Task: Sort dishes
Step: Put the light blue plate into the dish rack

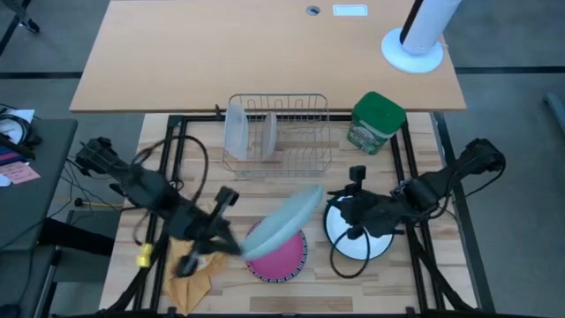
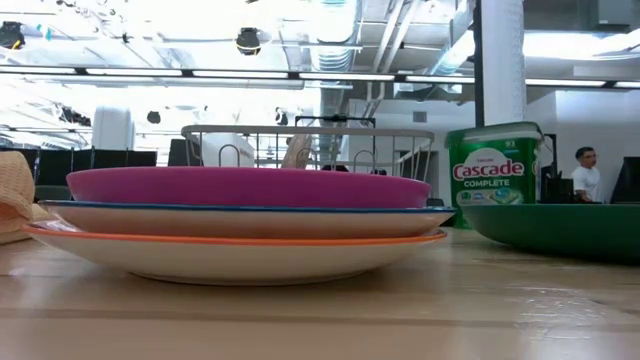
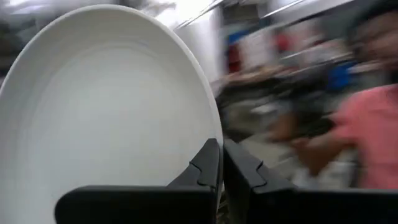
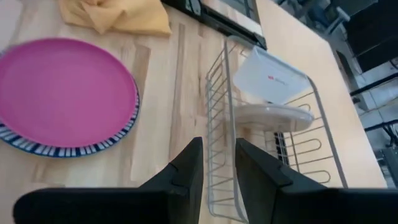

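My left gripper (image 1: 237,246) is shut on a pale grey plate (image 1: 287,221), which hangs tilted above a stack topped by a magenta plate (image 1: 281,258). In the low view the stack (image 2: 240,215) shows a blue-rimmed and an orange-rimmed plate under the magenta one. My right gripper (image 4: 217,165) stands open with nothing between its fingers, above a white plate with a dark green rim (image 1: 364,247) that lies flat on the table. A wire dish rack (image 1: 278,132) holds one pale plate (image 4: 273,115) on edge and a frosted container (image 4: 270,78). My left gripper pinches the grey plate's rim (image 3: 211,134) between its two shut fingers, at the plate's lower end, nearest the table's left edge. The fingers come from the left, about level. The plate is lifted clear of the stack and tilted, rising toward the far right.
A green canister (image 1: 377,122) stands to the right of the rack. A yellow cloth (image 1: 199,276) lies crumpled at the near left, beside the stack. Bare wood shows between the stack and the rack. A person in pink (image 3: 367,143) is in the room behind.
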`<state>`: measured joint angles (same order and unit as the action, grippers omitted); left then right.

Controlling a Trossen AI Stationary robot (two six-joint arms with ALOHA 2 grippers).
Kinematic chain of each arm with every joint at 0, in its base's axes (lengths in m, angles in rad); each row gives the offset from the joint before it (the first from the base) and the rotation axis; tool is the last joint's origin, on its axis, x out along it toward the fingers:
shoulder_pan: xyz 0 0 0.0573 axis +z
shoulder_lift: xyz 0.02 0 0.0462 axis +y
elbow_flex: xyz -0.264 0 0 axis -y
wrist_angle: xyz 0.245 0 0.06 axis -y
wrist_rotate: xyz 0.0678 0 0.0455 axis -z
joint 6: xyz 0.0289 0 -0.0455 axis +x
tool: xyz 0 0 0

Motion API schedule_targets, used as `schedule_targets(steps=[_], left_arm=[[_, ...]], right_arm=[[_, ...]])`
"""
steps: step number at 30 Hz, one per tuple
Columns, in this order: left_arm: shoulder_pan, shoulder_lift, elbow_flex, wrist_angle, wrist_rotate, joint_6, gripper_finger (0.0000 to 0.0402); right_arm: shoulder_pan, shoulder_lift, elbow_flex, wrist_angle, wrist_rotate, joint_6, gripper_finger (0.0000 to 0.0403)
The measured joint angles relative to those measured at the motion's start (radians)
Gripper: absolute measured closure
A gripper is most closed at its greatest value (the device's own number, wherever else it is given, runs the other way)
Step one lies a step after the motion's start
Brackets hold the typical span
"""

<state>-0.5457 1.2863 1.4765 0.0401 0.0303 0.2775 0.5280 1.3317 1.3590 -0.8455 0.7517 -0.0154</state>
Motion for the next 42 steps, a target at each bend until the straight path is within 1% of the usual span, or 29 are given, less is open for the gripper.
schedule_targets(steps=[4, 7, 11, 14, 16, 19, 21, 22, 23, 26, 37, 42], left_arm=[[-0.002, -0.002, -0.019, 0.064, 0.09, 0.072, 0.0401], [0.002, 0.001, -0.095, 0.228, 0.119, 0.101, 0.0401], [0.036, -0.005, -0.257, 0.538, 0.132, 0.08, 0.0401], [0.076, -0.023, -0.415, 0.766, 0.131, 0.004, 0.0401], [0.107, -0.038, -0.527, 0.934, 0.159, -0.078, 0.0401], [0.147, -0.044, -0.698, 1.247, 0.233, -0.203, 0.0401], [0.163, -0.044, -0.808, 1.431, 0.28, -0.245, 0.0401], [0.169, -0.044, -0.858, 1.501, 0.287, -0.251, 0.0401], [0.172, -0.046, -0.906, 1.534, 0.295, -0.243, 0.0401], [0.17, -0.074, -0.986, 1.524, 0.315, -0.163, 0.0401], [0.115, -0.096, -0.999, 1.525, 0.457, -0.074, 0.0401], [0.109, -0.096, -0.999, 1.524, 0.465, -0.039, 0.0401]], right_arm=[[-0.012, -0.002, 0.001, -0.001, -0.025, 0.037, 0.0307], [-0.01, -0.002, 0.001, -0.01, -0.034, 0.073, 0.0307], [0.007, -0.003, 0.001, -0.018, -0.045, 0.121, 0.0307], [0.027, -0.004, 0.001, -0.018, -0.05, 0.157, 0.0308], [0.041, -0.004, 0.001, -0.018, -0.05, 0.184, 0.0308], [0.059, -0.004, 0.001, -0.012, -0.05, 0.206, 0.0308], [0.068, -0.004, 0.001, -0.005, -0.05, 0.218, 0.0308], [0.07, -0.004, 0.001, 0.0, -0.05, 0.224, 0.0308], [0.072, -0.004, 0.001, 0.005, -0.05, 0.227, 0.0308], [0.072, -0.004, 0.001, 0.028, -0.049, 0.228, 0.0308], [0.065, -0.002, 0.001, 0.067, -0.045, 0.228, 0.0308], [0.065, -0.002, 0.001, 0.067, -0.045, 0.228, 0.0308]])
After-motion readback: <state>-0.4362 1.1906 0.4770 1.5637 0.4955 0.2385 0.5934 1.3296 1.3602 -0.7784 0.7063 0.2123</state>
